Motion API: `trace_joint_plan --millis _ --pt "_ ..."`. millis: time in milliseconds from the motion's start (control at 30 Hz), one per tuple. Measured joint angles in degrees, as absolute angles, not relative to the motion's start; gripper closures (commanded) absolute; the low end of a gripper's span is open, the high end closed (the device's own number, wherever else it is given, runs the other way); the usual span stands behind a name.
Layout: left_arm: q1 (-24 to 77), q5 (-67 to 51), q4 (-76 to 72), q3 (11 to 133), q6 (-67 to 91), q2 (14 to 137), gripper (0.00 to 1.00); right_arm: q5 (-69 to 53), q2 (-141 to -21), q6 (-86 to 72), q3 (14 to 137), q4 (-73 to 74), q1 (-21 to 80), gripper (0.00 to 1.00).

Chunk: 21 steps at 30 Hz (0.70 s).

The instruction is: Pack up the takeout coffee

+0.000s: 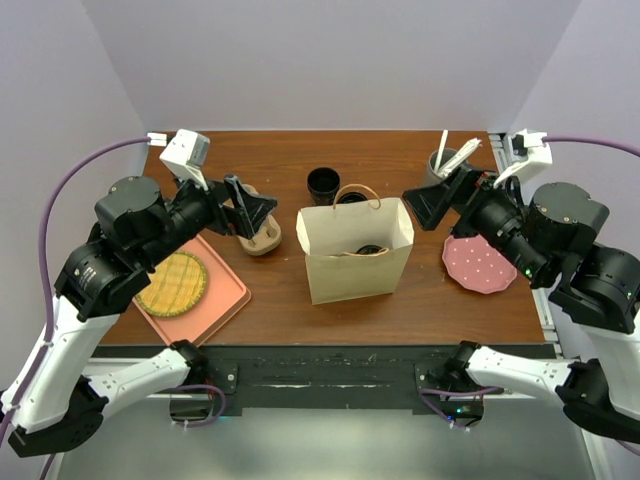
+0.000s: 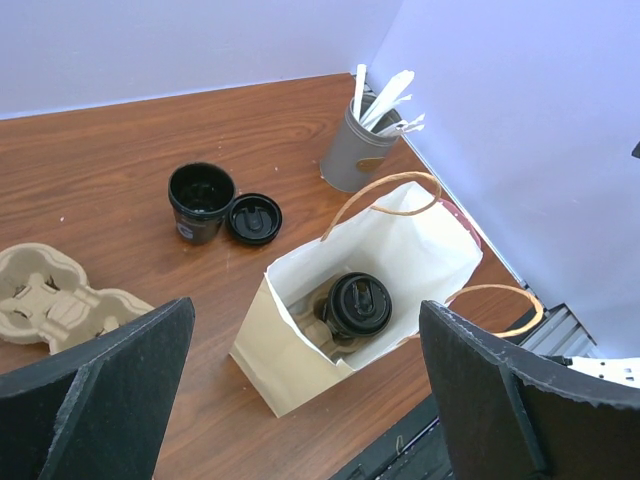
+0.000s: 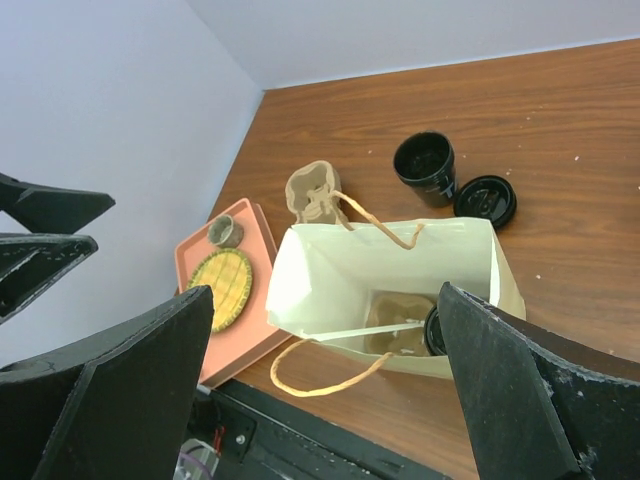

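One takeout coffee point(image 2: 357, 305) stands lidded inside the single cream paper bag point(image 2: 300, 350) at table centre, on a brown cardboard insert point(image 3: 395, 312). Behind the bag are one lidless black cup point(image 2: 201, 200) — its small label illegible — and one loose black lid point(image 2: 254, 218) just beside it. Both arms are raised and flank the bag, wrists tilted down toward it — left gripper point(image 1: 255, 208) and right gripper point(image 1: 445, 195) each with jaws spread wide, holding nothing.

Bright, even light from above; soft, short shadows beside the bag point(image 1: 355, 265) on the table point(image 1: 280, 160); all three views sharp.
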<state>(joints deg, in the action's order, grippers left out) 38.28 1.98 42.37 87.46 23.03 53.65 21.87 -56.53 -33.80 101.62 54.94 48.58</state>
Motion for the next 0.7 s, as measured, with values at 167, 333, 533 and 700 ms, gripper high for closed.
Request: trace_joint_plan --millis 167,333,533,700 --pt "38.3 2.1 41.5 86.9 23.5 53.3 0.0 22.8 -56.6 -33.8 101.1 54.9 48.6 0.01" --pt "38.3 2.2 40.5 86.3 24.5 52.9 0.0 23.0 -57.3 -33.4 101.0 54.8 48.6 0.01" --pt "38.3 2.3 39.8 85.6 25.4 52.2 0.0 23.0 -58.1 -32.9 101.0 54.8 48.6 0.01" --pt "38.3 2.7 39.8 85.6 25.6 52.0 0.0 23.0 -58.5 -32.5 101.0 54.5 48.6 0.01"
